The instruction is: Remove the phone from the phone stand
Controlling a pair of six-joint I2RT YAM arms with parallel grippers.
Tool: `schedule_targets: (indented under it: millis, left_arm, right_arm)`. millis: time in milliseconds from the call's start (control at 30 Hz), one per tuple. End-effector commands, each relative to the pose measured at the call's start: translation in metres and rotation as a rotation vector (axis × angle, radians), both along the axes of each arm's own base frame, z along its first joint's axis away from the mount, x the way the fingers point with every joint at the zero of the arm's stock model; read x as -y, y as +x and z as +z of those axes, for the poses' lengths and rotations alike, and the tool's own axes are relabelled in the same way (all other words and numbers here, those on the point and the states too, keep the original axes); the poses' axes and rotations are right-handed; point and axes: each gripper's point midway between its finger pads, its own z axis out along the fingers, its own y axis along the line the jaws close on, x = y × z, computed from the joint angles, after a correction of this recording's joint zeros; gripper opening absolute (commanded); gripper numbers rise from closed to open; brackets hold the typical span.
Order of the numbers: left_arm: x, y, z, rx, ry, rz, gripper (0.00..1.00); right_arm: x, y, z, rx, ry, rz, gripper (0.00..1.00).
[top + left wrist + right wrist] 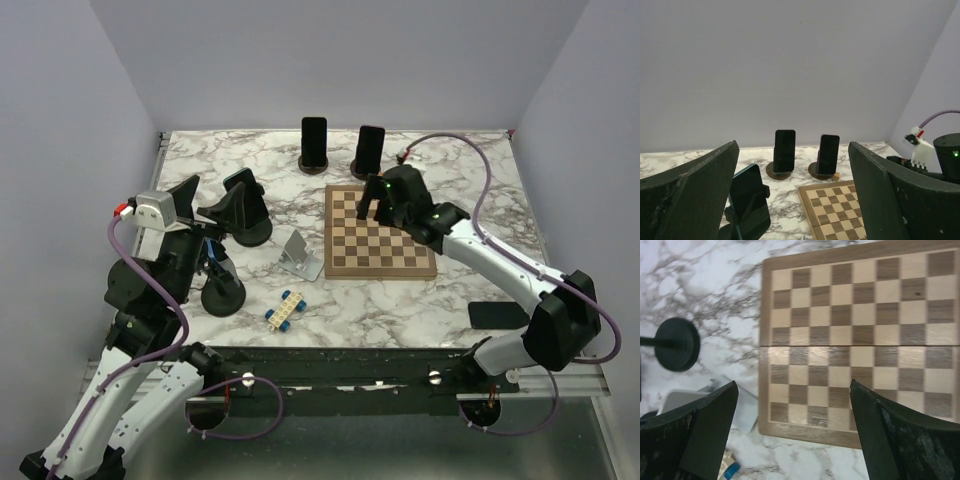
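Observation:
Three dark phones stand in stands. One with a teal edge (241, 193) sits in a black clamp stand (252, 233) at left centre; in the left wrist view this phone (747, 201) is low, beside my left finger. Two more phones (314, 138) (371, 148) stand on round brown stands at the back, and also show in the left wrist view (784, 150) (828, 153). My left gripper (205, 205) (792, 147) is open and empty, just left of the teal-edged phone. My right gripper (378, 205) (792, 385) is open and empty above the chessboard (378, 232).
A silver folding stand (300, 255) and a small brick toy (285, 308) lie between the arms. A second black round-based stand (222, 297) is at the near left. A dark phone (498, 314) lies flat at the near right. The chessboard (860, 335) takes up the middle and right of the right wrist view.

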Motion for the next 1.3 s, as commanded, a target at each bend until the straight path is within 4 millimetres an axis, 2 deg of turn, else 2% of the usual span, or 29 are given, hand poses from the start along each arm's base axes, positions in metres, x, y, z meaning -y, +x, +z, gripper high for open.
schedule_targets:
  millis: [0,133,233,367,567,700,767,867,1033,1133,1167,1267]
  left_arm:
    - [-0.002,0.008,-0.009,-0.023,0.021,0.034,0.99]
    - [-0.004,0.008,-0.008,-0.016,0.027,0.05,0.99]
    - [-0.009,0.01,-0.008,-0.02,0.033,0.076,0.99]
    - [-0.02,0.015,-0.01,-0.041,0.044,0.149,0.99]
    - [-0.055,0.036,-0.028,-0.228,0.151,0.397,0.99]
    - [-0.079,0.038,-0.03,-0.333,0.127,0.463,0.99]
    - [-0.093,0.041,-0.038,-0.408,0.1,0.464,0.99]
    - [-0.117,0.044,-0.067,-0.565,0.103,0.524,0.99]
    - [-0.148,0.044,-0.12,-0.691,0.19,0.65,0.99]
    - [-0.156,0.05,-0.149,-0.763,0.218,0.667,0.99]
    - [-0.166,0.051,-0.16,-0.808,0.211,0.694,0.99]
    - [-0.175,0.058,-0.177,-0.89,0.152,0.683,0.99]
  right_arm:
    - [-0.048,0.012,0.015,0.077,0.017,0.09,1.0]
    - [-0.059,0.028,-0.001,0.024,-0.003,0.057,1.0]
    - [-0.071,0.031,0.0,0.027,0.019,0.082,1.0]
    - [-0.074,0.024,0.01,0.06,0.077,0.107,1.0]
    - [-0.059,0.004,0.024,0.084,0.077,0.126,1.0]
    - [-0.044,-0.009,0.033,0.128,0.055,0.141,1.0]
    - [-0.039,-0.017,0.037,0.144,0.059,0.153,1.0]
    - [-0.038,-0.031,0.046,0.183,0.097,0.204,1.0]
    - [-0.031,-0.055,0.069,0.274,0.158,0.269,1.0]
    - [-0.03,-0.067,0.08,0.313,0.183,0.315,1.0]
    - [-0.031,-0.069,0.082,0.32,0.188,0.326,1.0]
    - [-0.032,-0.074,0.083,0.322,0.198,0.354,1.0]
